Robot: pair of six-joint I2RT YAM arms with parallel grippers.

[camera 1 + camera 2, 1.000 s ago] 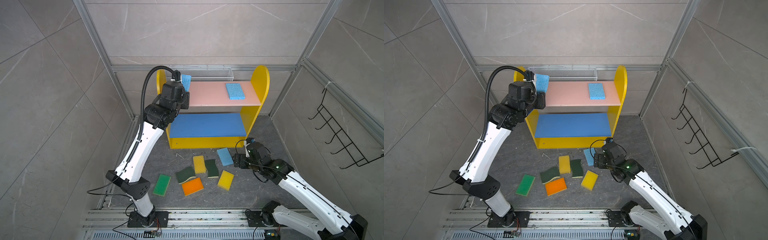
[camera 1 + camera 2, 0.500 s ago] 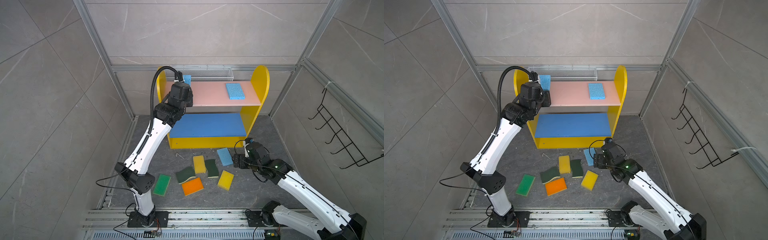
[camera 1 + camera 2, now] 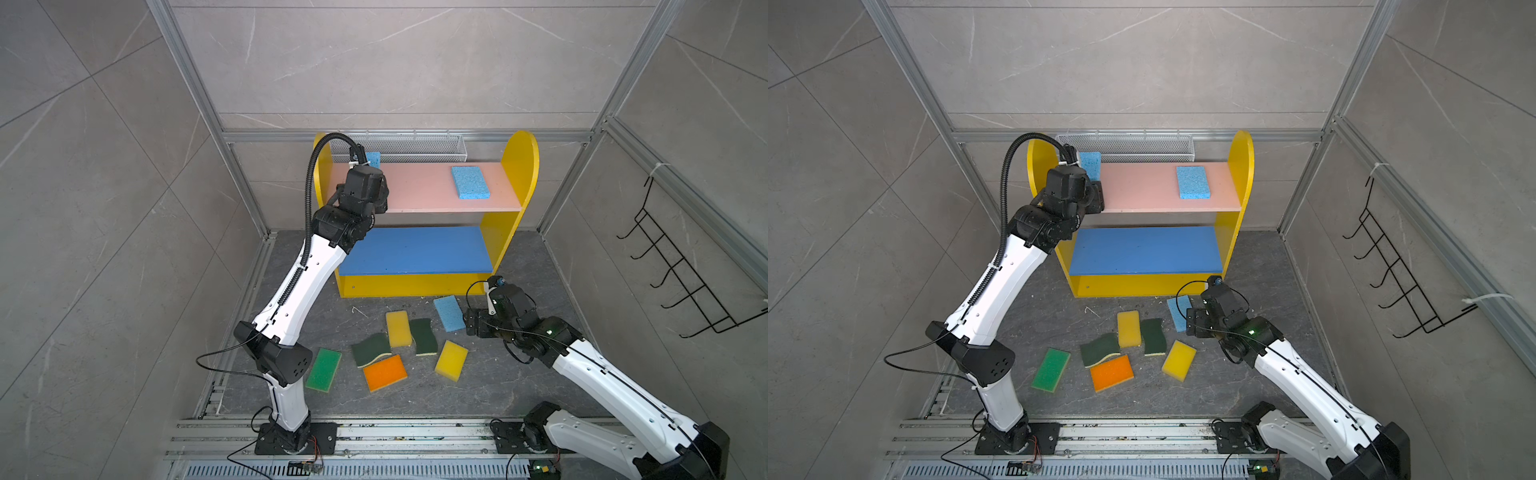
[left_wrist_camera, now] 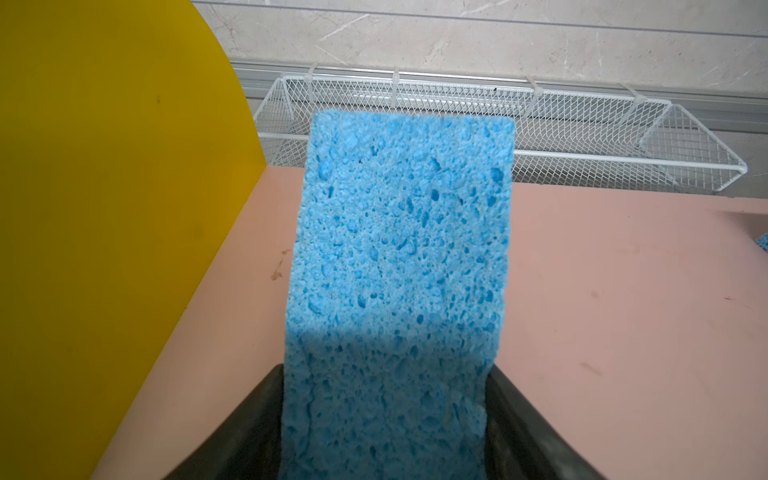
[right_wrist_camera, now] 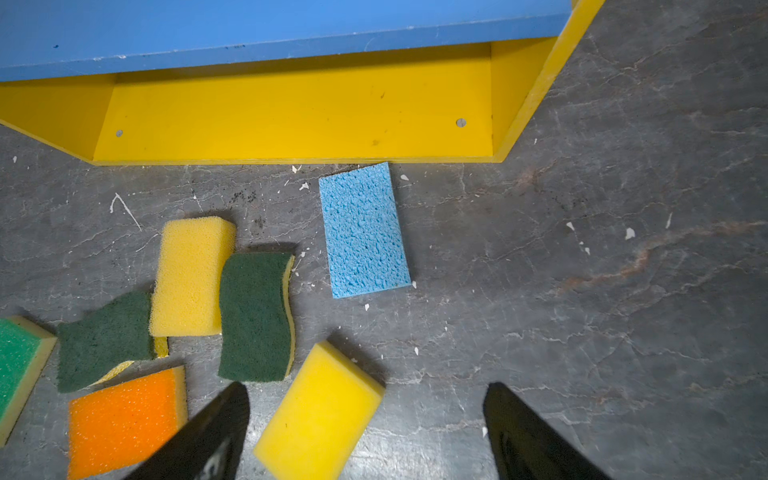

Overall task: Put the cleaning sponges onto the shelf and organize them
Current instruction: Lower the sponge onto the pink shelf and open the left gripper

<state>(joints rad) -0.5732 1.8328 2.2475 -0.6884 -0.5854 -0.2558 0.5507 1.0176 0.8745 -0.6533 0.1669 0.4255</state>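
Blue foam sits pinched between the fingers of the left tool [image 4: 386, 372]: this held sponge [image 4: 399, 257] is gripped at its near end and tipped up over the pink board [image 3: 419, 191], at the 9 o'clock end of the shelf [image 3: 519, 166]. A second blue sponge [image 3: 470, 182] lies flat on that board toward 3 o'clock. The right tool [image 5: 368, 390] is spread wide and holds nothing, over the gray tabletop [image 5: 582, 291]. At 6 o'clock from the shelf lie seven loose sponges [image 3: 398, 328], with the third blue sponge [image 3: 449, 313] nearest the right tool.
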